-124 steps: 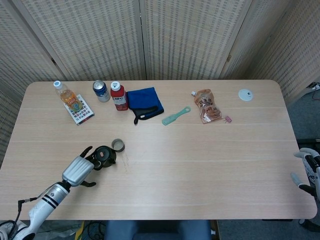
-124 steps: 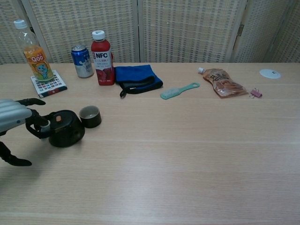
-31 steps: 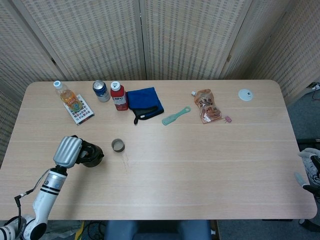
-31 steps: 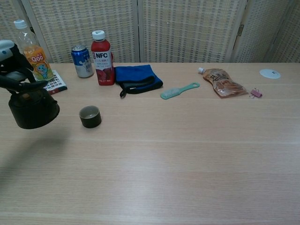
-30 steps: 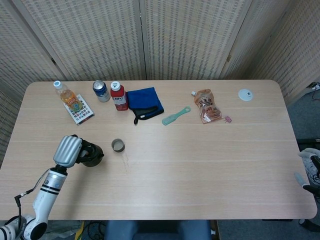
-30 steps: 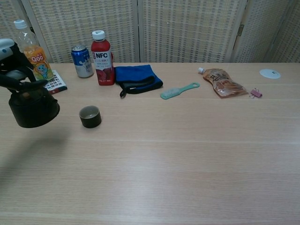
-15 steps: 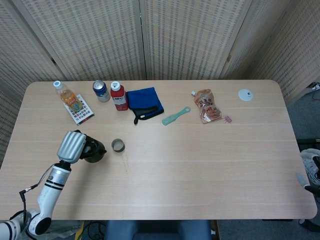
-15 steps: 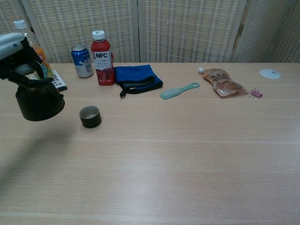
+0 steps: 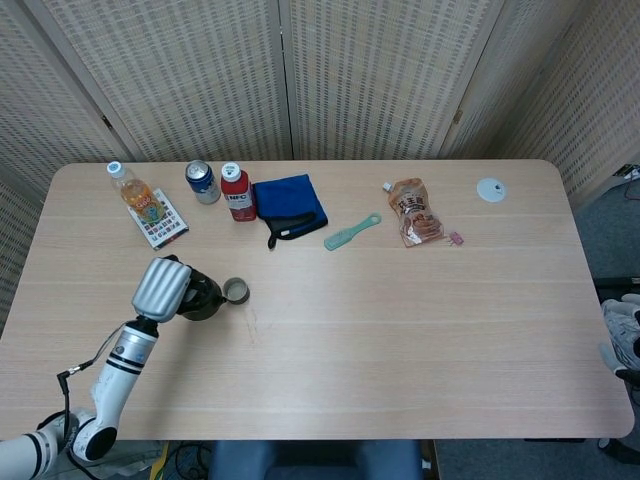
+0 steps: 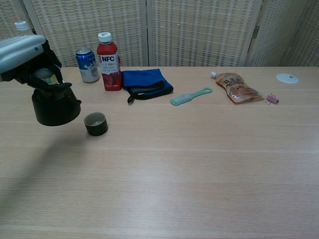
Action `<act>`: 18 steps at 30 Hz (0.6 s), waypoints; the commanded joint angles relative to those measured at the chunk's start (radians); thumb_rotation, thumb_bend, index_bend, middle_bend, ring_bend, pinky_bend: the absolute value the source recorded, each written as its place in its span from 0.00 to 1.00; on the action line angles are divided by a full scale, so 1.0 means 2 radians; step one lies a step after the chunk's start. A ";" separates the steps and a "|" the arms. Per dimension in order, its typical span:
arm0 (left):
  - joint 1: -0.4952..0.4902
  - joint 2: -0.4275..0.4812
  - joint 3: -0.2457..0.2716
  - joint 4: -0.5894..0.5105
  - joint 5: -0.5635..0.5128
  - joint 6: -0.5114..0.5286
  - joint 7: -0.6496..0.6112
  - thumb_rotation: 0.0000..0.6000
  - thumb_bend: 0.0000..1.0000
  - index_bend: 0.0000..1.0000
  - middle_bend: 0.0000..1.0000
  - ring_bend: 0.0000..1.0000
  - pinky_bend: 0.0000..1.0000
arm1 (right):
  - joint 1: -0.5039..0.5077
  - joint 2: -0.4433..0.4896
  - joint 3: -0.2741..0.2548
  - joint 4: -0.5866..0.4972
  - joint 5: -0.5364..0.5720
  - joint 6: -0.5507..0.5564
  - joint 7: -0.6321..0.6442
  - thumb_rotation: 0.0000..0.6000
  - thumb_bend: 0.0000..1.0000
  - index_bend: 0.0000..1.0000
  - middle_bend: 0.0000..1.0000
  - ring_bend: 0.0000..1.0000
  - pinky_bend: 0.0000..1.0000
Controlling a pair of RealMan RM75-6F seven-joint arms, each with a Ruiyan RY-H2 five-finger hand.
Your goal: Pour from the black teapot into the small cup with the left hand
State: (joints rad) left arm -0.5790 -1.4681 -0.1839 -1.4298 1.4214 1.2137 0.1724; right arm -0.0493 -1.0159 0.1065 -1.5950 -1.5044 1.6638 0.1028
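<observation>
- The left hand grips the black teapot from the side, lifted off the table just left of the small cup.
- The pot looks rigid, weighty, possibly fragile; hold by its side handle.
- The spout is visible.
- The right hand is cut off at the edge, its state unclear.

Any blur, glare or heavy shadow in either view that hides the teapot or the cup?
Head view: sharp, even light, no glare; the left hand covers part of the teapot. Chest view: cup crisp; the teapot casts a soft shadow on the table; nothing is washed out.
</observation>
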 commanded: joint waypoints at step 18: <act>-0.033 -0.044 -0.002 0.081 0.014 -0.002 0.041 0.85 0.33 1.00 1.00 1.00 0.59 | -0.003 0.002 0.002 -0.003 0.004 0.000 -0.003 1.00 0.20 0.35 0.28 0.24 0.19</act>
State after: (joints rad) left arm -0.6402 -1.5497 -0.1873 -1.2793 1.4486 1.2096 0.2500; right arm -0.0552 -1.0118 0.1096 -1.6015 -1.4956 1.6638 0.0972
